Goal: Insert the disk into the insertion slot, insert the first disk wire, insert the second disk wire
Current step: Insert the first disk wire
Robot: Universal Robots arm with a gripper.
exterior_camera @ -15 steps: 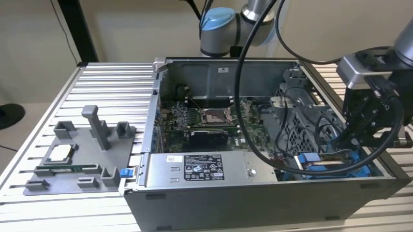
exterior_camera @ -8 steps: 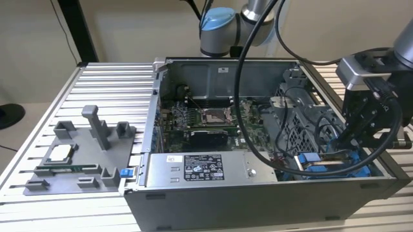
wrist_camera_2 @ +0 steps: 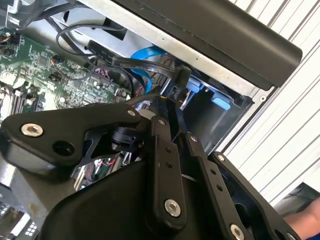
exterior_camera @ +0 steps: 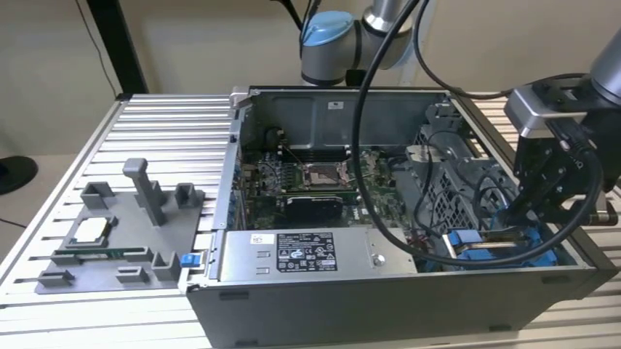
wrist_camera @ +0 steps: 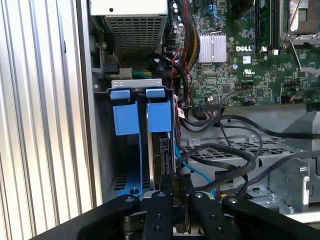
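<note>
The gripper (exterior_camera: 513, 217) reaches down into the corner of the open computer case (exterior_camera: 388, 305) at the exterior view's right, away from the power supply (exterior_camera: 291, 254). In both wrist views its fingers (wrist_camera: 159, 210) come almost together, so the claw is narrow. In the second wrist view it seems to pinch a black wire connector (wrist_camera_2: 180, 80), although the contact itself is hidden behind the finger tips.

The disk (wrist_camera: 161, 120) stands on its edge inside the insertion slot (wrist_camera: 131, 83), just beside a second blue carrier (wrist_camera: 125, 119). The finger tips are close to the disk's end that lies away from its blue tab. From this I judge that the disk is seated and that the work is now on a wire.

Several things could go wrong here. The pinch is on a small part, so the connector may turn between the fingers. If it then meets the disk's port tilted, a push could bend the port or leave the plug only half in. A blue cable (wrist_camera: 192, 170) and loose black cables (wrist_camera: 225, 150) run just beside the fingers; they could get caught between the connector and the disk, or be dragged by the arm. A hard push along the rails could also shift the disk in its slot. The motherboard (wrist_camera: 240, 60) is near, so a slip sideways could strike its parts.
</note>
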